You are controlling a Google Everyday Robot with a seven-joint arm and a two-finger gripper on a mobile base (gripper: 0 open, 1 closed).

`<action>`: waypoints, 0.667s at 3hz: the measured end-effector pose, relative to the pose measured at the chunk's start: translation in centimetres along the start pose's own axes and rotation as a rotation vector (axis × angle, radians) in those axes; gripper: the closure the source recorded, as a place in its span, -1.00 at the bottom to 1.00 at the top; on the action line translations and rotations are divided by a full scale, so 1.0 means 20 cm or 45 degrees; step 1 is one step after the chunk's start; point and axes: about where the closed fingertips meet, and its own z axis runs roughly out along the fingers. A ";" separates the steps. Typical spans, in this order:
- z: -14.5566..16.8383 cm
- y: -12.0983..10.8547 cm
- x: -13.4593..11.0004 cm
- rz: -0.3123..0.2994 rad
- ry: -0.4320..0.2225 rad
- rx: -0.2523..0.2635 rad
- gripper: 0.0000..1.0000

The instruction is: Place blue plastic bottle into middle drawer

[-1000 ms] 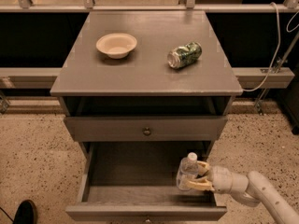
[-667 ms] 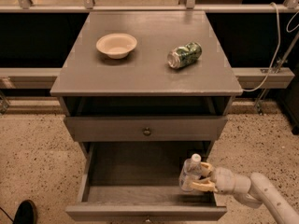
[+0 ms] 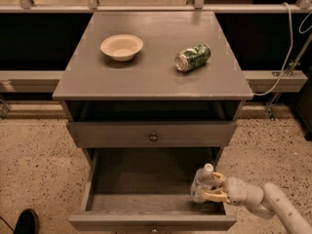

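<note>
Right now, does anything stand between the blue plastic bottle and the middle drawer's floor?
Nothing visible does. The claw grips the blue plastic bottle upright at the right end of the open middle drawer, whose floor is bare.

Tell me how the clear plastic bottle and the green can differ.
The small clear plastic bottle with a white cap stands roughly upright; the crushed green can lies on its side. The bottle is gripped by the robot's hand in the open grey drawer near its right wall; the can rests free on the grey cabinet top. Both are drink containers.
</note>
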 end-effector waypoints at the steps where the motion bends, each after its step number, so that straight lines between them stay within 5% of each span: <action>1: -0.06 -0.01 0.03 0.011 0.000 -0.001 0.74; 2: -0.09 -0.01 0.06 0.019 -0.001 -0.002 0.26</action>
